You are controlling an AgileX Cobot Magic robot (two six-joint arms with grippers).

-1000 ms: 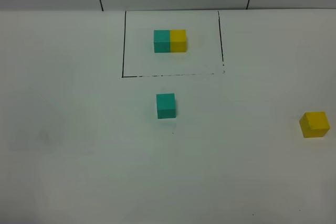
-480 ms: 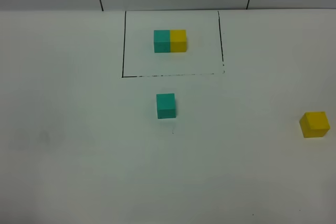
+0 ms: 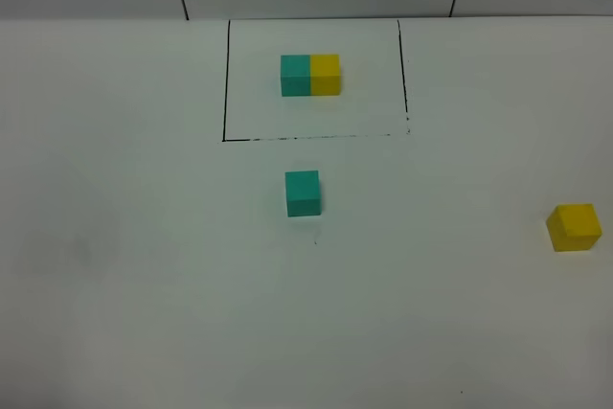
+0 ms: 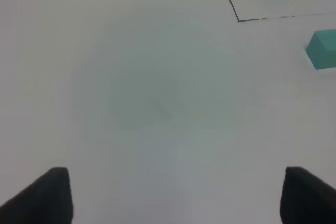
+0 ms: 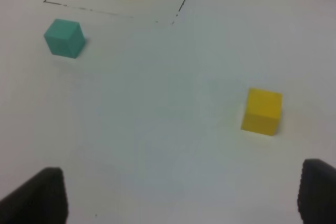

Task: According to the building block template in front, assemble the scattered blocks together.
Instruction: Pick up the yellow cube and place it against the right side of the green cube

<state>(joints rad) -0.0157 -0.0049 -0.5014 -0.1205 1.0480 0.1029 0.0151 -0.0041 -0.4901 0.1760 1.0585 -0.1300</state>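
The small matte teal-green cube sits just outside the near, broken edge of the thin black drawn rectangle, near the table's middle. The matching matte yellow cube lies well apart from it, close to the right border of the high view. Inside the frame, the joined teal-and-yellow block bar rests teal left, nearer the far line. Open white tabletop lies on all sides of both loose cubes. The left gripper and right gripper hang with fingers spread apart, nothing between them
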